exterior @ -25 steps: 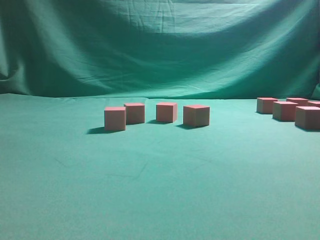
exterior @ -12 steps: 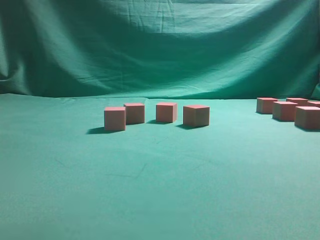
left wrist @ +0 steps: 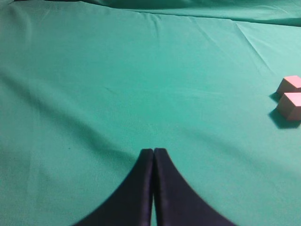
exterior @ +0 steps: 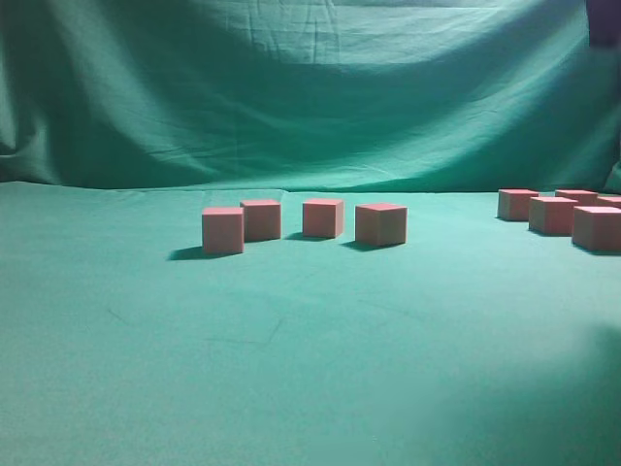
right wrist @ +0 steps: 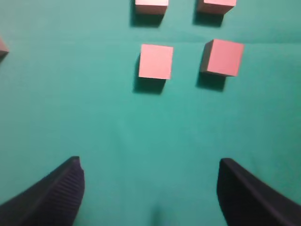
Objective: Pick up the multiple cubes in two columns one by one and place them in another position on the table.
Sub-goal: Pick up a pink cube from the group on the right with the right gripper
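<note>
My right jaws (right wrist: 150,188) gape empty above two cube (right wrist: 156,61) columns running away; left jaws (left wrist: 153,153) clenched.

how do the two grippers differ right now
The left gripper has its jaws pressed together, tips touching; the right gripper stands wide open. The left one looks over mostly bare cloth, with two cubes off at the right edge; the right one hangs over the table facing two columns of cubes. Both are black and hold nothing.
</note>
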